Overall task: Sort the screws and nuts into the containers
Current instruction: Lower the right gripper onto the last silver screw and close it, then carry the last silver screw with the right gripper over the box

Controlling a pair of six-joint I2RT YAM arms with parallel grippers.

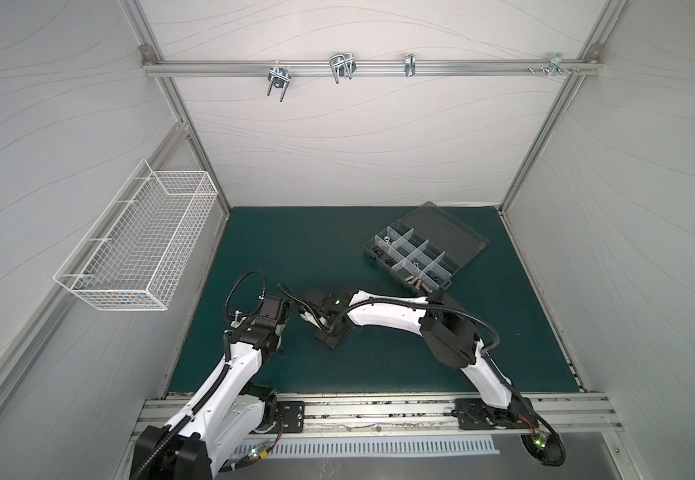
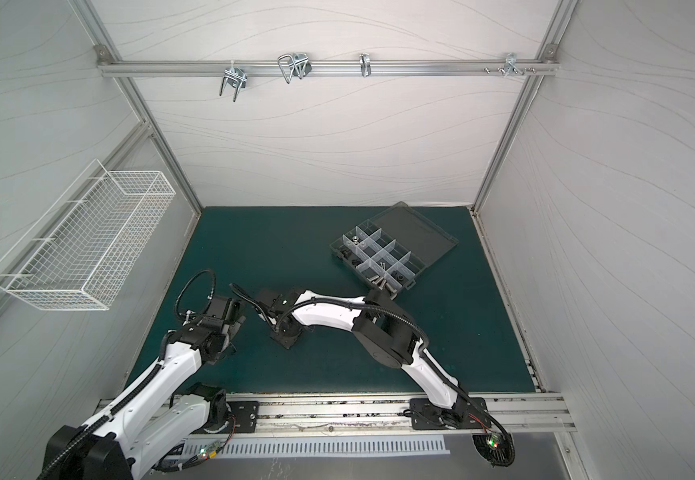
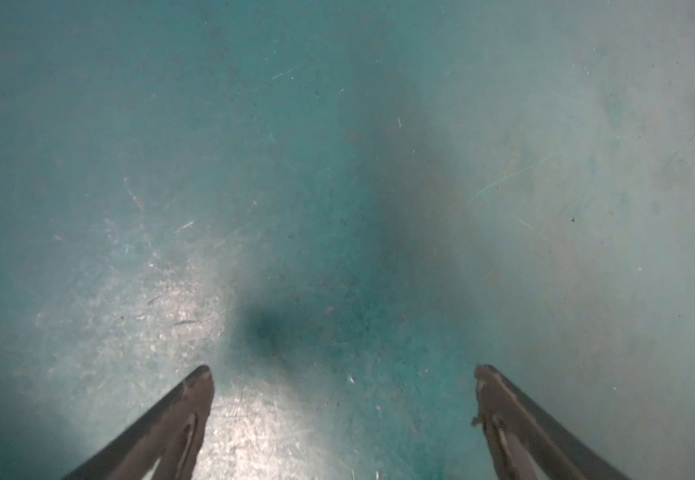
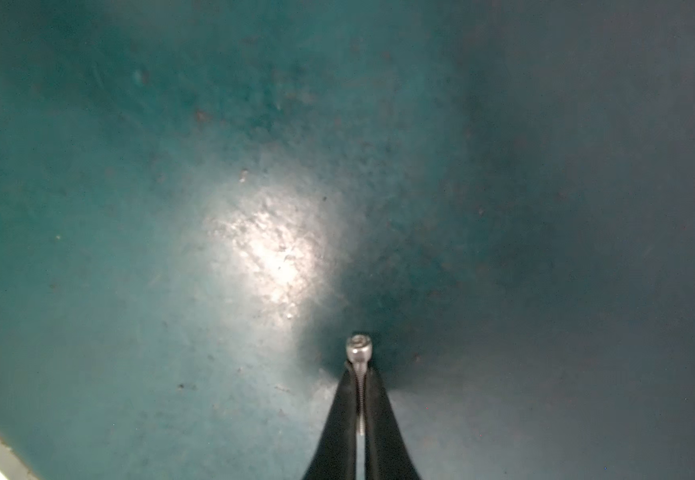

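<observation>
Your right end effector (image 4: 360,370) is clamped on a thin silver screw (image 4: 358,353). The shank runs between the two fingers, and the socket head pokes out just past the tips, close above the green surface (image 4: 130,257). You cannot tell from the wrist view whether the head touches the surface. In both top views the right arm (image 1: 383,318) reaches across to the middle of the surface, with its end effector pointing down there.

Your left end effector (image 3: 342,372) stands wide, with only bare, scuffed surface between its fingers (image 3: 196,399) and nothing held. In both top views it hangs near the right one, on its left.

The clear box (image 1: 368,248) sits toward the far right of the surface, well apart from both end effectors, and its lid (image 1: 451,232) lies open and flat behind it. Thick silver bolts (image 1: 414,283) lie in the compartment nearest the right arm. Silver nuts (image 1: 386,240) sit in a compartment at the far left end of the box. The dark pieces (image 1: 379,252) beside them are too small to identify.

A white wire basket (image 1: 138,257) hangs on the left wall.
</observation>
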